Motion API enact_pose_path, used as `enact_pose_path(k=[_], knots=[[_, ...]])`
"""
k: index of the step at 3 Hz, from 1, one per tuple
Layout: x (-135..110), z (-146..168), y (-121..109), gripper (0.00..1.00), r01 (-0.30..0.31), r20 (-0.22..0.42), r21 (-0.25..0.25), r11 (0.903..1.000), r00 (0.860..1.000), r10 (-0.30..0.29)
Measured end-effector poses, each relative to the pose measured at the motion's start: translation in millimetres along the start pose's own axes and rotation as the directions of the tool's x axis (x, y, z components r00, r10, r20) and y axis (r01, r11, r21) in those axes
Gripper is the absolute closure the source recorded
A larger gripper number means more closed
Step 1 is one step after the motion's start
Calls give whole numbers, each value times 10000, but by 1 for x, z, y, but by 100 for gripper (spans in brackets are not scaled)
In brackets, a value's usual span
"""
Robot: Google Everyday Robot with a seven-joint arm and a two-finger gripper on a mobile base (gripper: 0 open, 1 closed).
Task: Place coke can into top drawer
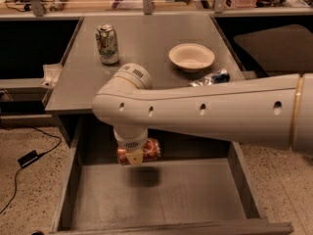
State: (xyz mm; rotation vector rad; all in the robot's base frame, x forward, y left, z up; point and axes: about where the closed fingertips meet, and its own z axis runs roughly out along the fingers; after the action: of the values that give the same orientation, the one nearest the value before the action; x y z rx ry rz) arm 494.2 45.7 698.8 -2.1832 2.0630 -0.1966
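Note:
The coke can [146, 151], red-orange with silver ends, lies on its side in my gripper [134, 155], which is shut on it. The gripper hangs below my white arm [205, 114], over the back part of the open top drawer [151, 192]. The can is held above the drawer's flat grey bottom and casts a dark shadow on it. The fingers are mostly hidden under the wrist.
On the cabinet top [142, 43] stand a green-and-white can [107, 44] at the back left and a white bowl [191, 57] to the right. A blue-and-silver can [211, 78] lies beside the arm. A cable and plug [29, 158] lie on the floor at left.

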Motion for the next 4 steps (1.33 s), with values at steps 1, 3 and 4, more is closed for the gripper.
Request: enact_pose_path(k=[1,3,4], knots=[[11,19,7,100,-63,-464,-169,9998,9989,55],[21,40,15,85,-93,-815,-244,9997,9966,73],[22,45,17,63,-119,-860,-226,9997,9962,99]])
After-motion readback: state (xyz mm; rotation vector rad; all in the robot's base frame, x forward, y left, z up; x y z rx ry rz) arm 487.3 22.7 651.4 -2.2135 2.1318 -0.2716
